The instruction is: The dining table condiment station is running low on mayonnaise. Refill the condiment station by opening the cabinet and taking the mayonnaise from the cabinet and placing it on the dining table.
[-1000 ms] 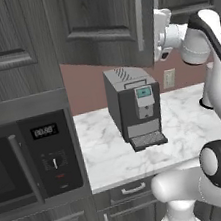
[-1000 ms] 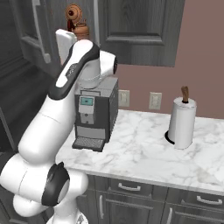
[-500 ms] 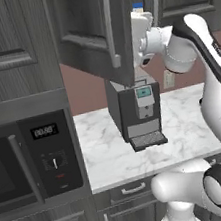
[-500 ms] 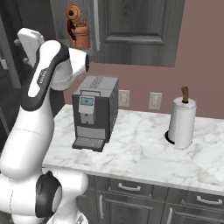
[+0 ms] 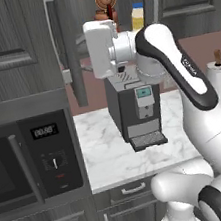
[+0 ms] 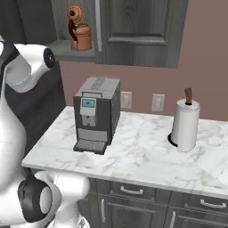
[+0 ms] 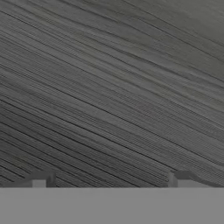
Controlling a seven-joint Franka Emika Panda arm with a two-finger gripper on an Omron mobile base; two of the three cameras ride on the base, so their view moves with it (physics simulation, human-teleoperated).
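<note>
The two-finger gripper [image 7: 109, 181], jaws wide apart and empty, faces the dark grey wood-grain cabinet door [image 5: 67, 43] (swung open); the blue-lidded creamy mayonnaise jar [image 5: 138, 18] stands inside beside a copper-brown kettle [image 5: 105, 4].

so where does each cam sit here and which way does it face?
Left base view: behind the arm on its left, facing the open cabinet, mayonnaise, kettle; arm and hand cross the middle.
Right base view: behind on its right, facing counter and paper towel roll; arm at left edge.
Hand view: on the hand, close against dark wood grain; jaws wide apart at the bottom.
Both base views share the coffee machine and kettle.
</note>
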